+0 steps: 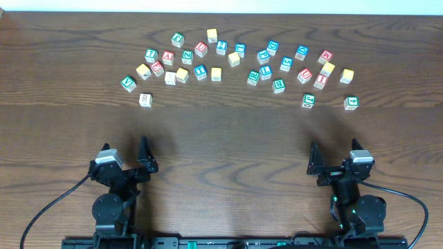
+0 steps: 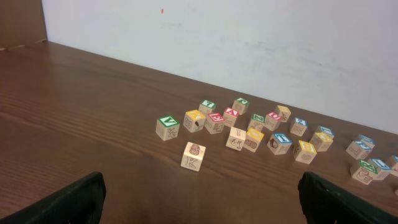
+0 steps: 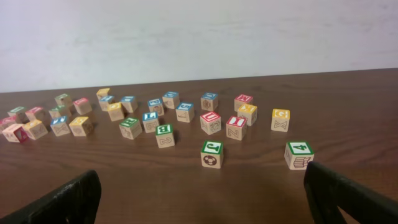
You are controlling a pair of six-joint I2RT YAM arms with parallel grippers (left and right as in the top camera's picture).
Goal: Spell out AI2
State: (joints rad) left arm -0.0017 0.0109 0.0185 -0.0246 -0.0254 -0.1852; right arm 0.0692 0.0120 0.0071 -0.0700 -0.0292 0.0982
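Several wooden letter and number blocks lie scattered across the far half of the table. A red block that reads like A (image 1: 168,58) is in the left cluster. A red N block (image 1: 320,81) is on the right, and it also shows in the right wrist view (image 3: 236,127). A blue block that may read 2 (image 1: 221,47) is near the back middle; I cannot read it for certain. My left gripper (image 1: 126,153) (image 2: 199,202) and right gripper (image 1: 336,155) (image 3: 202,199) are open and empty, near the front edge and well short of the blocks.
A lone pale block (image 1: 145,99) (image 2: 193,155) lies nearest the left gripper, with a green V block (image 1: 128,84) (image 2: 168,126) behind it. A green J block (image 1: 309,100) (image 3: 211,153) and a green 4 block (image 1: 351,103) (image 3: 299,155) lie nearest the right gripper.
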